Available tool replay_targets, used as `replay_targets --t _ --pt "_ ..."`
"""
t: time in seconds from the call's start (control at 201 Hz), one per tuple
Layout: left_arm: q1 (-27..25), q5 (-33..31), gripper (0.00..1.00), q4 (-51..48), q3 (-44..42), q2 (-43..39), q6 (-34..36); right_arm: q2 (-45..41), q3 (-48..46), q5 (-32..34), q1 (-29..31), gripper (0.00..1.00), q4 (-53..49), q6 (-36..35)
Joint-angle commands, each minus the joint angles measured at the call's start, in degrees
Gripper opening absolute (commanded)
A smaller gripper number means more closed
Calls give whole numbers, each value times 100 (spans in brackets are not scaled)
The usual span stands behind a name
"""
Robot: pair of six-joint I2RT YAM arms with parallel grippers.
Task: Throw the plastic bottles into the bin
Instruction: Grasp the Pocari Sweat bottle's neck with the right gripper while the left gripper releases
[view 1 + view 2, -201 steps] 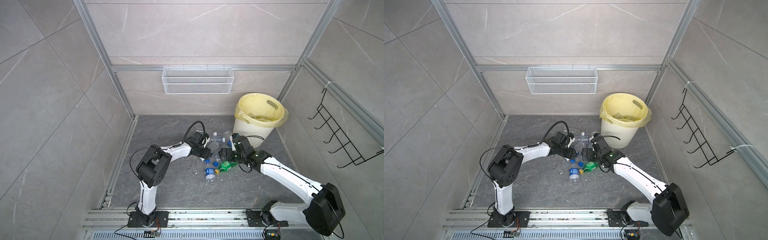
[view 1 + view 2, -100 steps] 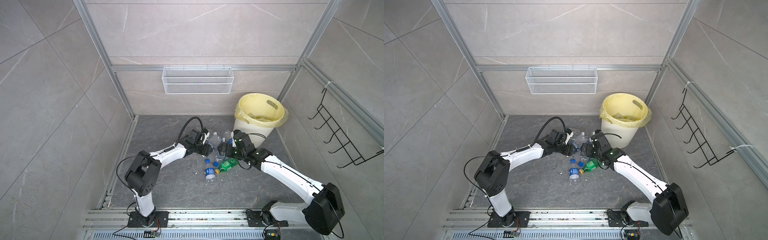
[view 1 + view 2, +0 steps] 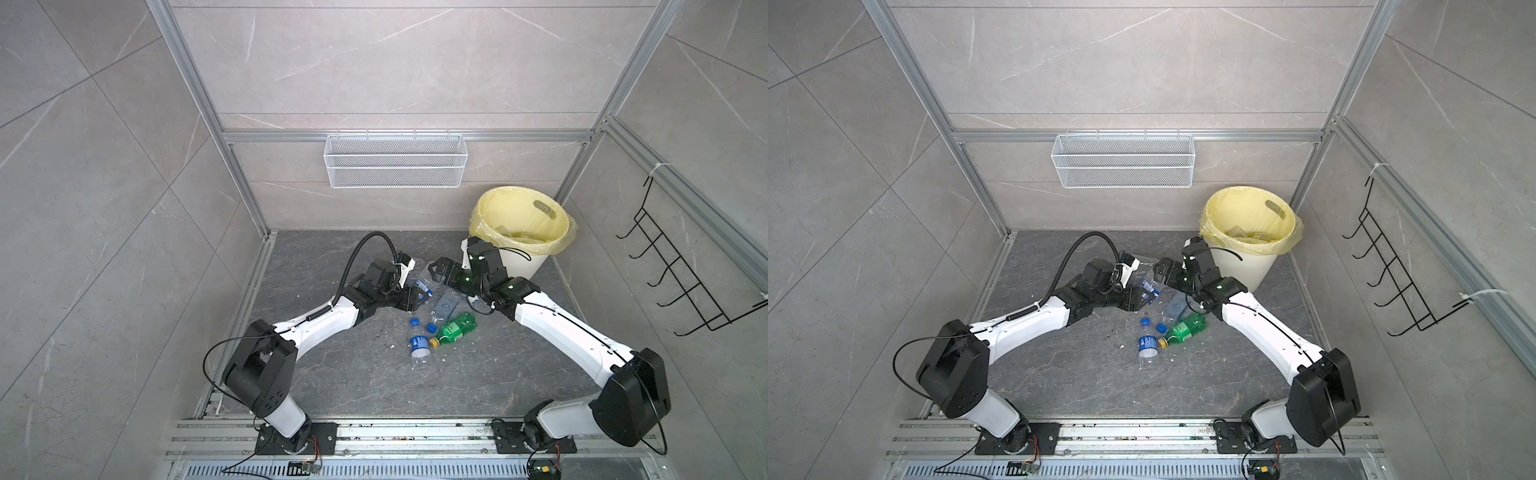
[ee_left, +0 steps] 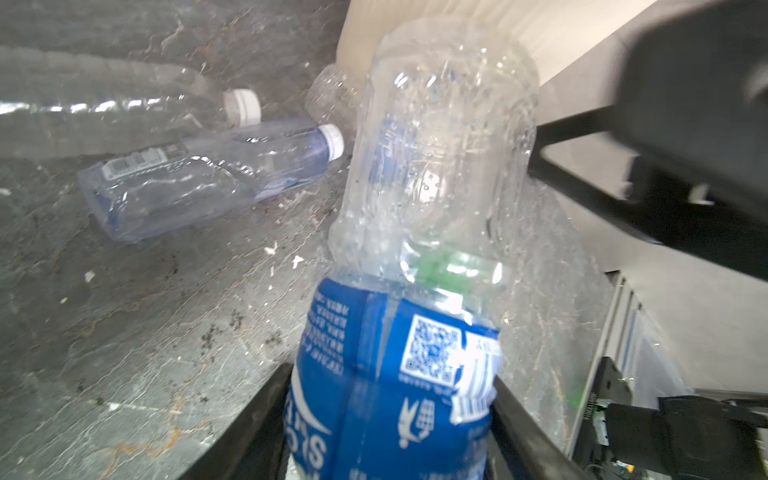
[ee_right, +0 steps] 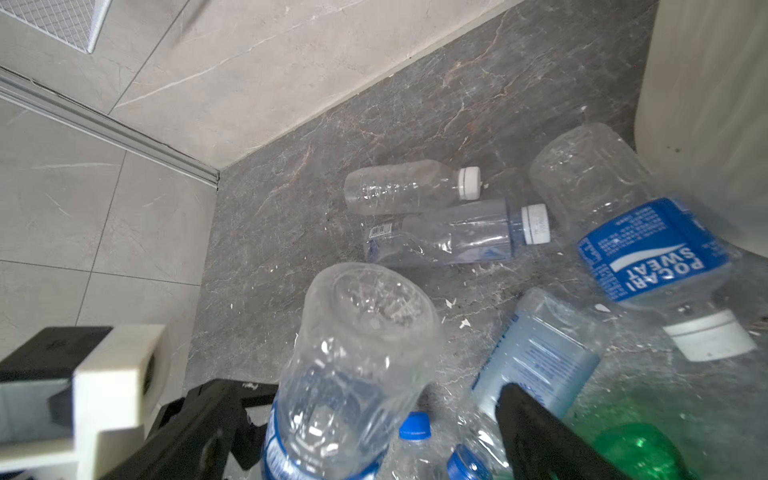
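My left gripper (image 3: 415,298) (image 4: 390,436) is shut on a clear plastic bottle with a blue label (image 4: 415,332) (image 3: 422,286), its clear base pointing away from the gripper. Facing it, my right gripper (image 3: 439,272) (image 5: 374,436) stands open, close to that bottle's base (image 5: 357,353), gripping nothing. More plastic bottles lie on the floor: a green one (image 3: 455,328) (image 3: 1183,330), a blue-labelled one (image 3: 417,345), a pale blue one (image 5: 453,237), a clear white-capped one (image 5: 399,191) and another blue-labelled one (image 5: 648,249). The cream bin (image 3: 523,266) (image 3: 1246,266) with a yellow bag stands at the back right.
A white wire basket (image 3: 395,160) hangs on the back wall. A black wire rack (image 3: 681,270) is on the right wall. Aluminium frame posts (image 3: 249,199) line the corners, and small white crumbs dot the grey floor (image 3: 374,374).
The left arm's elbow has swung out to the left while its gripper kept hold of the blue-labelled bottle. The right gripper has moved up and back.
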Motion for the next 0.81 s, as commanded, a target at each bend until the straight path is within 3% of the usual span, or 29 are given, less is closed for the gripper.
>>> replay_targets --t 0.0,0.274,0.448,0.647,0.806 --pt "-25 294 62 481 -45 -337 -207 214 201 -136 -8 99 200 183" --pt "-20 400 62 621 -183 -443 -254 510 286 -411 -3 87 410 232" --pt "-27 428 63 632 -153 -404 -273 565 279 -441 -8 71 458 246" --pt "-20 321 73 465 -31 -327 -293 533 364 -419 -3 50 281 207" --pt "-20 256 82 322 32 -367 -425 370 467 -194 1 42 -66 132"
